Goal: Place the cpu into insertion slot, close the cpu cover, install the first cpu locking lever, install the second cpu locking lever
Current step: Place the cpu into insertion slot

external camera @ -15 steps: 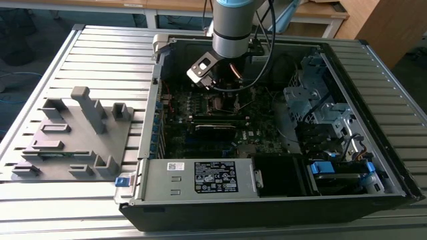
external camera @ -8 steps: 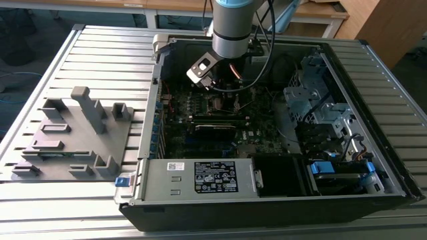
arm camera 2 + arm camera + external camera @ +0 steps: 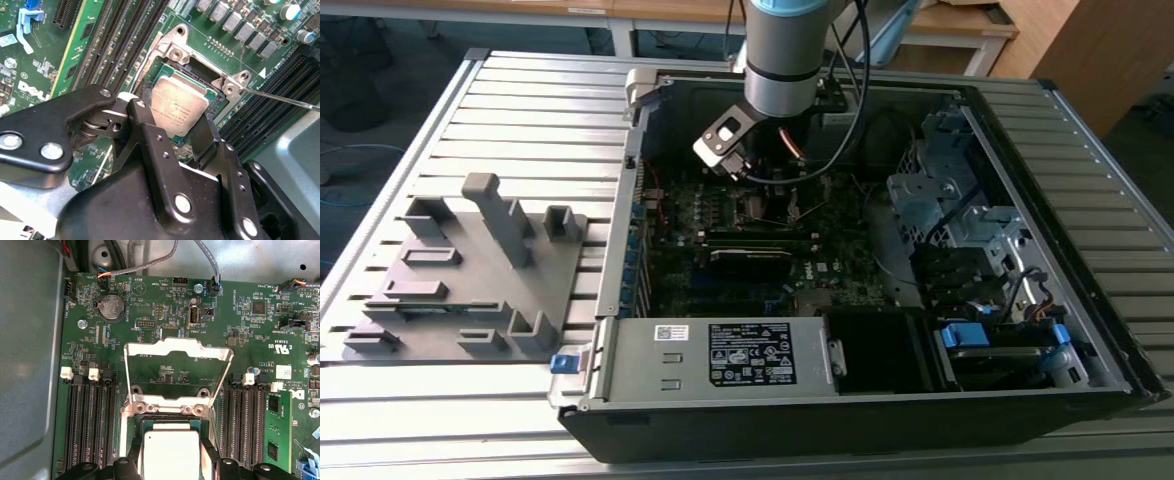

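While the gripper (image 3: 176, 131), about half open at the cpu's sides, holds it in the slot (image 3: 200, 66), the cover (image 3: 177, 344) stands open; cover closing and both levers (image 3: 280, 98) remain outstanding.

The arm (image 3: 782, 55) stands near-vertical, reaching down from above. Its wrist (image 3: 724, 140) juts toward the exterior view's left, and the gripper (image 3: 175, 125) hangs low, pointing downward.

cpu cover (image 3: 180, 345) stands open, blocking one side | memory slots (image 3: 90, 425) flank, low
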{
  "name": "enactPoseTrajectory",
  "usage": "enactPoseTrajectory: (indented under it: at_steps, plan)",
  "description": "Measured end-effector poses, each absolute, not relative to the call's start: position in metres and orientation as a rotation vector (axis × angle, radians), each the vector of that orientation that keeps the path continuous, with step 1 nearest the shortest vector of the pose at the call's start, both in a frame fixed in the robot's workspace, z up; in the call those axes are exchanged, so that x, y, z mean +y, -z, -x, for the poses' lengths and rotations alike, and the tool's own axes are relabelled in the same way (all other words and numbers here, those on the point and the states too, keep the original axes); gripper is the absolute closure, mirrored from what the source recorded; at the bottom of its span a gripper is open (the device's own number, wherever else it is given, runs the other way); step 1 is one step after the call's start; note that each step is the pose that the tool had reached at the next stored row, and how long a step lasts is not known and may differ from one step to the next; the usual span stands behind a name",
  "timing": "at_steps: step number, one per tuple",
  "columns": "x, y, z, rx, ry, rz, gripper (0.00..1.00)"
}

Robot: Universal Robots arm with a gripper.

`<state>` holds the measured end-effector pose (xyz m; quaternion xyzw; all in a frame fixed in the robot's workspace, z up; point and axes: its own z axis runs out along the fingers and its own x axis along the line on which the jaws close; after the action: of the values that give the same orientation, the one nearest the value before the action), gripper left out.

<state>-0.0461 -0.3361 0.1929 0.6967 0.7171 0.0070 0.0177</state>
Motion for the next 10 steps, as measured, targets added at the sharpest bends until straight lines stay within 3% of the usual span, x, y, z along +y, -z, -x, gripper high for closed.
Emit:
enactPoseTrajectory:
  at_steps: [10]
  plan:
    - [-0.3361, -0.1942, 0.0461, 2.228, -0.022, -2.165, 0.46]
